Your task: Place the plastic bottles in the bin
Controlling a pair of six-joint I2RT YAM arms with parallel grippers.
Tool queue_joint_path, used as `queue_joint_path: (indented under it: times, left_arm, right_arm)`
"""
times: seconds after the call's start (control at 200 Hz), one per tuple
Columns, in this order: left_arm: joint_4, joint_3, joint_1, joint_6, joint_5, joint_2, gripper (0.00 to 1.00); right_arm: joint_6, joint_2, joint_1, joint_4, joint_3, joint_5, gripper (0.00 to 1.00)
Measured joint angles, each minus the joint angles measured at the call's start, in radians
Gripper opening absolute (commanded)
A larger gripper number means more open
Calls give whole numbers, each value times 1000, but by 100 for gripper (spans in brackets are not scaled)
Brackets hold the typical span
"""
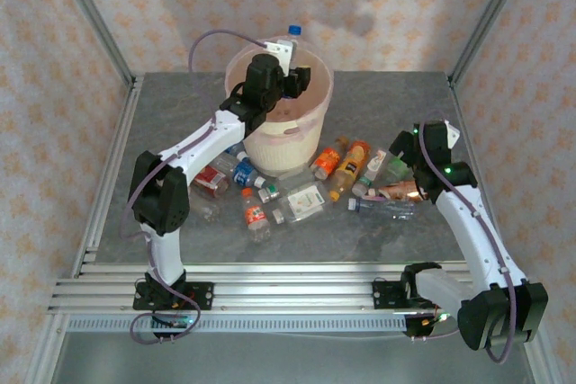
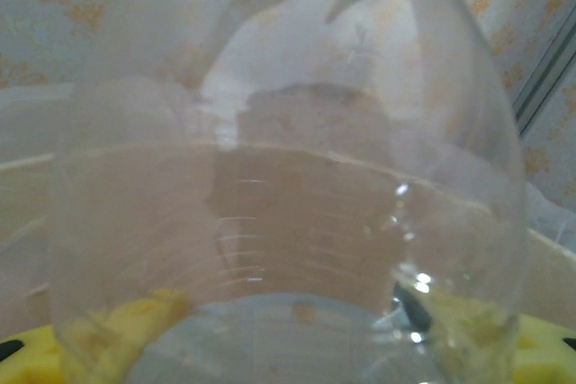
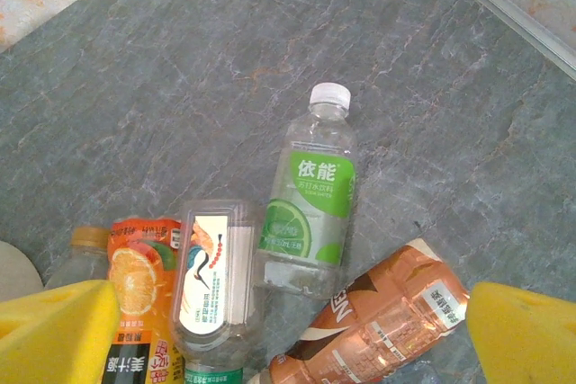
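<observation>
The cream bin (image 1: pixel 279 146) with its pink liner stands at the back middle of the table. Over its rim my left gripper (image 1: pixel 290 67) is letting go of a clear plastic bottle (image 1: pixel 292 38) with a blue cap, cap up. In the left wrist view that bottle (image 2: pixel 288 222) fills the space between my yellow pads (image 2: pixel 27 357), with the bin's inside behind it. My right gripper (image 1: pixel 409 155) hangs open over bottles lying on the right. Below it (image 3: pixel 288 330) lie a green-label bottle (image 3: pixel 310 195), a brown-label bottle (image 3: pixel 378 321) and a flat clear bottle (image 3: pixel 211 281).
Several more bottles lie in front of the bin: orange-label ones (image 1: pixel 346 164), a clear one (image 1: pixel 301 202), a red-capped one (image 1: pixel 255 215) and a red-label one (image 1: pixel 211 179) by the left arm. An orange-label bottle (image 3: pixel 139 294) lies beside the right gripper's left pad. Frame posts stand at the table's corners.
</observation>
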Motion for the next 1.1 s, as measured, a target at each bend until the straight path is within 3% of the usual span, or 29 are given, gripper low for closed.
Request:
queue_joint_path:
  times: [0.18,0.4,0.726,1.101]
  left_arm:
    - [-16,-5,0,-10,0,0,77]
    - [-49,-5,0,-10,-1,16,70]
    - [-113,12,0,-11,-1,35,72]
    - [-399,326,0,-66,-35,-27,79]
  right_arm:
    - [0,0,0,0,-2,0,99]
    - [0,0,0,0,-5,1,99]
    - [0,0,0,-6,-6,8,99]
    - [0,-7,0,-9,-6,8,99]
